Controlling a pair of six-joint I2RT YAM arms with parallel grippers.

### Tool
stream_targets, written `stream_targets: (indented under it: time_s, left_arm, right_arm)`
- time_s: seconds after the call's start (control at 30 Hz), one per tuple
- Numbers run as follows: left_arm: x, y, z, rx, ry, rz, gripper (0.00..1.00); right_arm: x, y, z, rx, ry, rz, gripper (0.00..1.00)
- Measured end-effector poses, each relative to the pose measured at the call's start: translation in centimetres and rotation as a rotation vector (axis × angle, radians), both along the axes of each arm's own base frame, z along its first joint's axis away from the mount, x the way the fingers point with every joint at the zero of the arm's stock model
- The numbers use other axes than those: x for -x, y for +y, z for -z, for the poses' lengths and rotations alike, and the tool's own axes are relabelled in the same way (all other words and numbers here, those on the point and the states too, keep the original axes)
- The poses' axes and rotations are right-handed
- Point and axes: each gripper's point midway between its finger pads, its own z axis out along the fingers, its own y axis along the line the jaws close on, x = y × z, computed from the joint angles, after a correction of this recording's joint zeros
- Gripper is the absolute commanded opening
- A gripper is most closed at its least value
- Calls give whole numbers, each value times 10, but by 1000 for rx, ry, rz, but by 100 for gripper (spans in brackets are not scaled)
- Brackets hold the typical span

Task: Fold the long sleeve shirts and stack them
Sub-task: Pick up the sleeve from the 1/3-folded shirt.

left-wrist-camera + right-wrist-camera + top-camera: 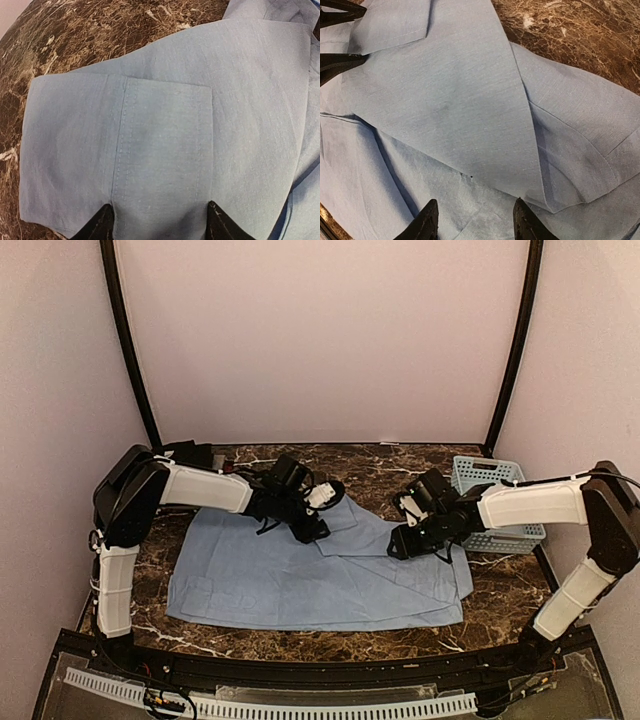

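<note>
Left pincer [159, 214]: open, over shirt [300, 590]
Right pincer [474, 210]: open, over flap [465, 110]
Tip: probably pinch edges low; lift evenly

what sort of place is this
Probably a robot-testing booth, not a home: plain pale walls enclose a marble-patterned table, where a light blue shirt lies spread near a plastic basket.

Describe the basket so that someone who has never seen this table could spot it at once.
Start at the dark marble table and look to its far right corner. There, partly behind the right arm's white forearm, sits the basket. Unlike the soft blue shirt lying flat near it, it is a stiff pale blue box with open lattice walls.
</note>
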Motion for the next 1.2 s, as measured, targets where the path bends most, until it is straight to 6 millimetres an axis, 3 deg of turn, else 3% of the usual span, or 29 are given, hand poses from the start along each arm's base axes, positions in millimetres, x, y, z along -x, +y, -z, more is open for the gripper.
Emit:
stream_targets:
  time_s: [0.13,0.27,0.4,0.63,0.87,0.97,1.07,1.2]
  left_arm:
    - [-1,1,0,-9,-11,7,39]
    - [-1,1,1,-14,-15,12,16]
    - [-1,2,3,-18,-15,10,4]
    - [-2,1,1,-13,-13,1,0]
    - [-7,-6,-17,46,9,-44,0]
    - [-8,-7,-37,86,5,-72,0]
    - [-9,-7,-70,140,-20,-99,0]
    - [-8,-1,-134,241,-78,-144,0]
  right_arm:
    - [2,-1,5,7,11,-1,48]
    - [2,-1,7,8,15,-2,48]
    - [2,-2,7,9,15,1,48]
    - [4,-4,9,15,21,3,48]
    - [1,-10,5,23,9,19,48]
    - [-2,-16,-2,24,-8,39,48]
    - [-6,-24,-11,23,-29,61,48]
    - [-11,-37,-31,19,-66,92,48]
